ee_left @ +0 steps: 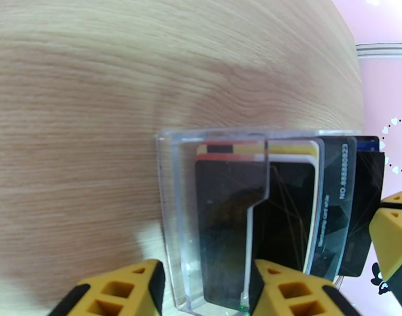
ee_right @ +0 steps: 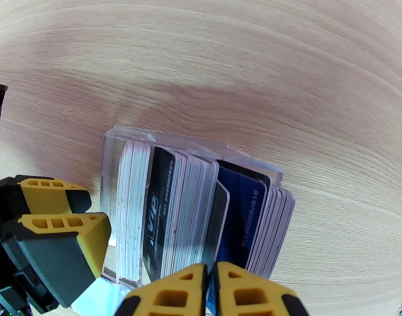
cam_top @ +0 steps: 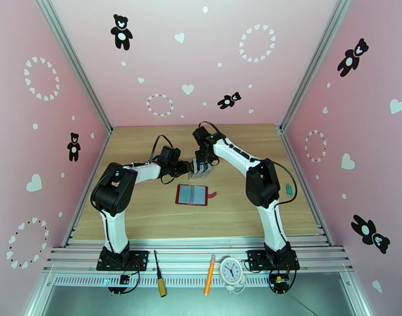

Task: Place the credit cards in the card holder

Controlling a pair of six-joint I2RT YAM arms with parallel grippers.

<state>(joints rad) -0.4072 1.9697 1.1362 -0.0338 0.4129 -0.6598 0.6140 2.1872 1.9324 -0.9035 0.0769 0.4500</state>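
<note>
Pale wood-grain surface (cam_top: 148, 222) under pink walls dotted with bears and hearts carries the work. Near the centre of the top view a clear slotted rack (ee_right: 116, 148) stands packed with credit cards (ee_right: 182, 206) on edge, thin and glossy, in white, black and blue. The right hand (ee_right: 211, 277) is closed to a sliver on one black card (ee_right: 217, 222) that stands proud of its neighbours. The left hand (ee_left: 206, 283), jaws partway apart, appears clamped across the rack's end. So narrow a pinch on slick plastic could slip, or tightly packed neighbours could ride up and spill. If the left hold gives, the light rack may tip. Just below the rack in the top view lies the card holder (cam_top: 192, 195), dark red, open flat, greyish pockets up, tab pointing right. Unheld, it may slide when a card is pushed in.
</note>
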